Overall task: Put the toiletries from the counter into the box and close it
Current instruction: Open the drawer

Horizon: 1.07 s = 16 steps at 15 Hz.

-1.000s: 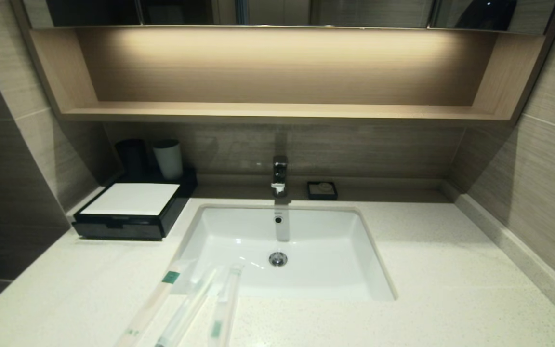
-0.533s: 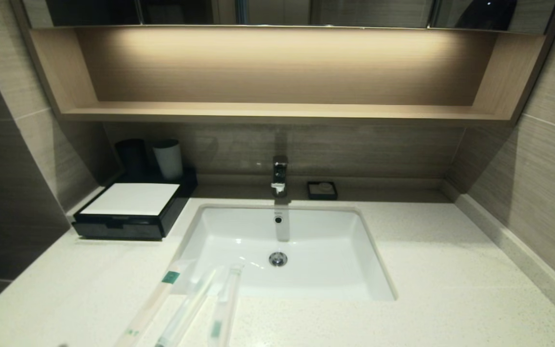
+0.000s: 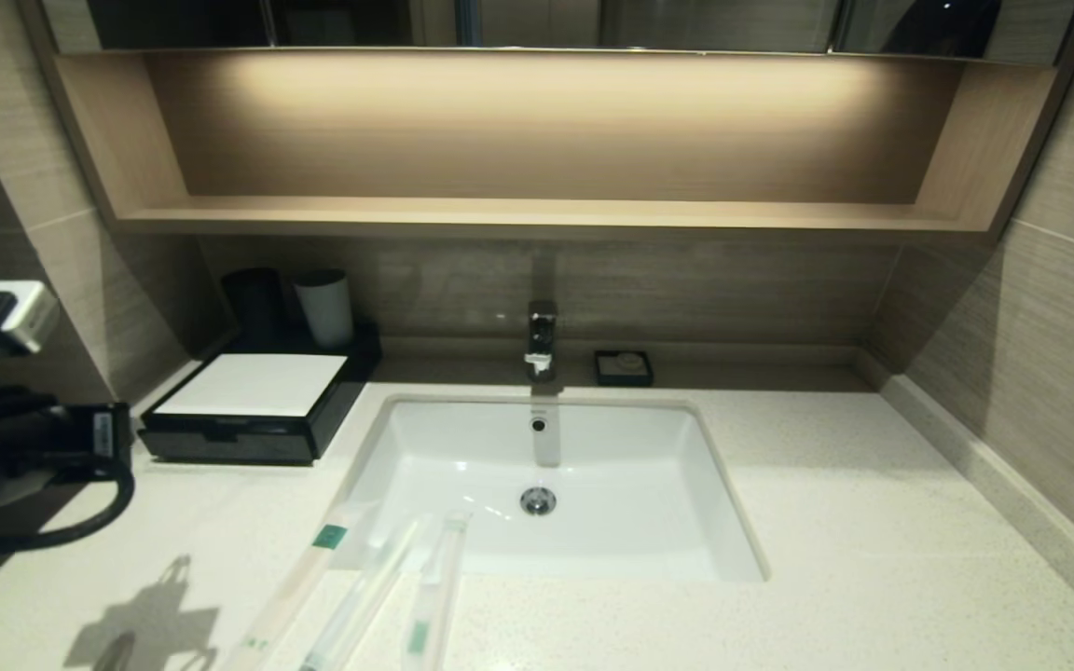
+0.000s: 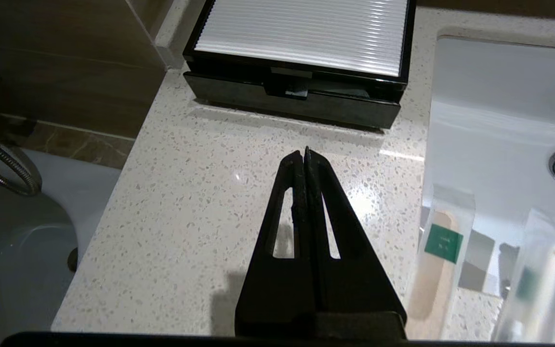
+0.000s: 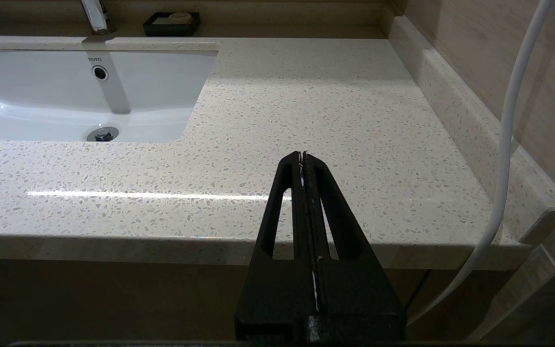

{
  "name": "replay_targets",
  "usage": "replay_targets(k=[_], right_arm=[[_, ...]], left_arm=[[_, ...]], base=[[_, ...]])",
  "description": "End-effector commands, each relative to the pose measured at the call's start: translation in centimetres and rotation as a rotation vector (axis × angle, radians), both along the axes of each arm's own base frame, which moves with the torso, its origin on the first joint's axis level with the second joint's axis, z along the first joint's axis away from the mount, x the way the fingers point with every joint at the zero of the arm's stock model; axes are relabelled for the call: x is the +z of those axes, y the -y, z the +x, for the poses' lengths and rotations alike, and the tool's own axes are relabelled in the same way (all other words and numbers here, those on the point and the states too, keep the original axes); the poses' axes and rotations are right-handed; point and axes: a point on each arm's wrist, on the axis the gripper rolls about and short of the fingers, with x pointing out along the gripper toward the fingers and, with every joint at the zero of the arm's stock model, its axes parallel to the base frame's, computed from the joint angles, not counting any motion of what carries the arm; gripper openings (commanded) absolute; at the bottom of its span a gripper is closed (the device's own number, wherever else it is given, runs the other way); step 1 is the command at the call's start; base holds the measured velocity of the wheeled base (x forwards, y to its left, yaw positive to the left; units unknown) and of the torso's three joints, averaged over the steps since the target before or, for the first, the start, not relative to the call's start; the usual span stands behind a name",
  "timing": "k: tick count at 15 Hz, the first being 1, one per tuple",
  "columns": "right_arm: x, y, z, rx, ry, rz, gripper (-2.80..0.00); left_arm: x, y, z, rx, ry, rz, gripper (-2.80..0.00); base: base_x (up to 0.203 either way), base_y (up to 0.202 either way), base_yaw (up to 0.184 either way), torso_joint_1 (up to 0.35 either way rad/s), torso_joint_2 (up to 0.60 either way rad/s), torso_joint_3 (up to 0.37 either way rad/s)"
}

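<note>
Toiletries (image 3: 351,587) on counter (image 3: 873,522) | box (image 3: 257,410) closed | left end effector (image 4: 305,156) empty

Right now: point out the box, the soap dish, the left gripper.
box (image 3: 253,384), head view, white top panel.
soap dish (image 3: 623,369), head view, black tray.
left gripper (image 4: 305,153), left wrist view, shut fingertips.

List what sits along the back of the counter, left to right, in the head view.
black cup → white cup → faucet → soap dish. The box lies just in front of the two cups.
</note>
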Motion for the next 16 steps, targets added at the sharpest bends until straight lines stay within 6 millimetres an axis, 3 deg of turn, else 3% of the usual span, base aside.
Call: replay_targets(k=[1, 6, 16], right_arm=[[0.0, 0.0, 0.0, 0.0, 0.0, 0.0, -2.8], [0.0, 0.0, 0.0, 0.0, -0.002, 0.0, -2.8], [0.0, 0.0, 0.0, 0.0, 0.0, 0.0, -2.8]], left_arm=[[-2.8, -0.6, 4.0, 0.02, -0.085, -0.002, -2.8], [-4.5, -2.3, 8.1, 0.071, -0.136, -0.008, -2.8], [-7.4, -3.2, 11.7, 0.077, -0.212, -0.009, -2.8]], base=[[0.0, 0.0, 0.0, 0.0, 0.0, 0.0], [0.0, 0.0, 0.0, 0.0, 0.0, 0.0], [0.0, 0.0, 0.0, 0.0, 0.0, 0.0]])
